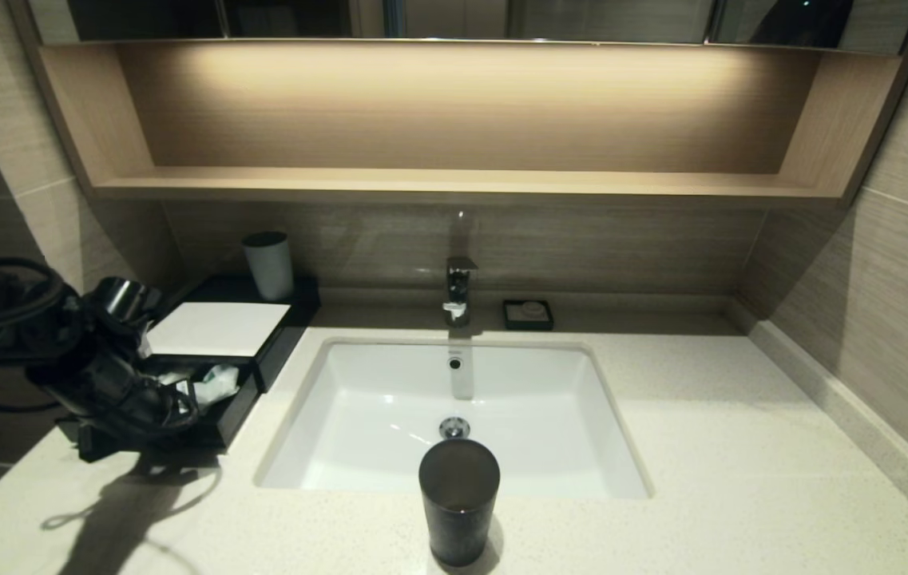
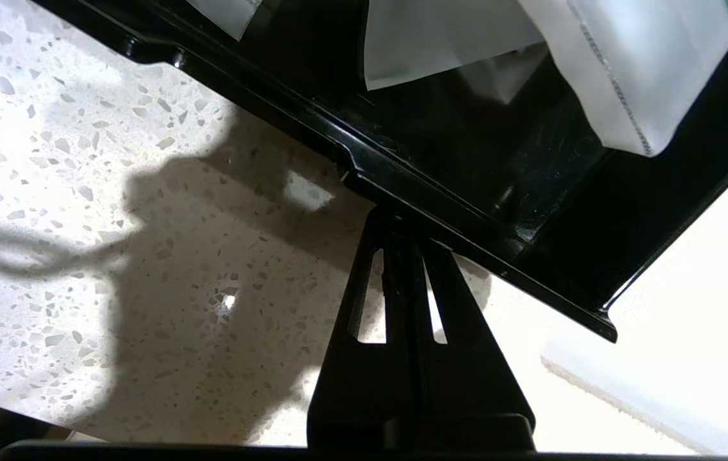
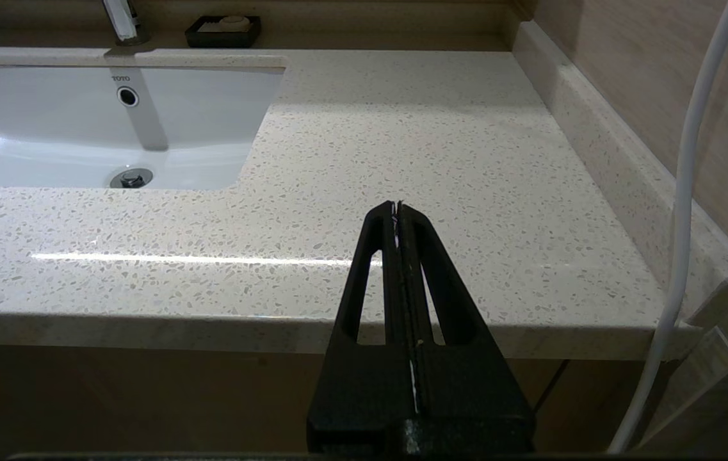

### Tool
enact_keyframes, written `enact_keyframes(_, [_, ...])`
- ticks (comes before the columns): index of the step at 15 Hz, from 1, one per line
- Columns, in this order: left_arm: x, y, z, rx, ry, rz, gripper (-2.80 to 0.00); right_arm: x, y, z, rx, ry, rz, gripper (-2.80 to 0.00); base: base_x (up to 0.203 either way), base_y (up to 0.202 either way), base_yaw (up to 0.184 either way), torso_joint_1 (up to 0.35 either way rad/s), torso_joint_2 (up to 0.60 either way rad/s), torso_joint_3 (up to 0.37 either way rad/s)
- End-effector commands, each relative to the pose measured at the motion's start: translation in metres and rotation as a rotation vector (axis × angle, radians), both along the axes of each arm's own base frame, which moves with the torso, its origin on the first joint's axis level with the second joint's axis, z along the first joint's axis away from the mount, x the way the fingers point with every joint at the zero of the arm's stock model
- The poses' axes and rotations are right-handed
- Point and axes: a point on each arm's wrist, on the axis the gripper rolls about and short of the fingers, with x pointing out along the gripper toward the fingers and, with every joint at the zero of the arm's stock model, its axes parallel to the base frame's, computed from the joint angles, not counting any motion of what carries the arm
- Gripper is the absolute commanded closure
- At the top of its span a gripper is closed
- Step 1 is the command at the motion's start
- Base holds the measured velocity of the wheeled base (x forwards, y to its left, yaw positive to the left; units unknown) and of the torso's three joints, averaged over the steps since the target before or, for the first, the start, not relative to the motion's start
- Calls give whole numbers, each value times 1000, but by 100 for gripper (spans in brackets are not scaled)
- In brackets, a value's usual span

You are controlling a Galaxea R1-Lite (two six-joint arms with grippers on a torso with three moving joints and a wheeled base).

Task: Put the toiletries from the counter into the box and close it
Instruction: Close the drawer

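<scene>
The black box (image 1: 282, 335) with a white top panel stands at the left of the counter (image 1: 741, 447), its drawer pulled out toward me. A white sachet (image 1: 218, 382) lies in the drawer; in the left wrist view the sachet (image 2: 626, 70) shows a green label corner beside another white packet (image 2: 440, 45). I cannot make out the toothbrush. My left gripper (image 2: 396, 214) is shut, its tips against the outside of the drawer front (image 2: 466, 250); in the head view it (image 1: 170, 411) hangs over the drawer's front. My right gripper (image 3: 397, 206) is shut and empty, before the counter's front right edge.
A dark tumbler (image 1: 458, 499) stands on the counter in front of the white sink (image 1: 390, 415). A white cup (image 1: 268, 263) stands on the box's back. A tap (image 1: 459, 287) and a small black soap dish (image 1: 528, 314) are behind the sink. Walls close in on the right.
</scene>
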Motion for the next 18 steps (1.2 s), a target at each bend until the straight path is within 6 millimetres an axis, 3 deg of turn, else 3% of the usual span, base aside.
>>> enact_keyframes(1, [7, 0, -5, -4, 9, 8, 0, 0, 0, 0, 0, 1, 0, 0, 0, 0, 0, 0, 0, 0])
enact_keyframes(18, [41, 1, 5, -23, -81, 55, 0, 0, 0, 0, 0, 1, 0, 0, 0, 0, 0, 0, 0, 0])
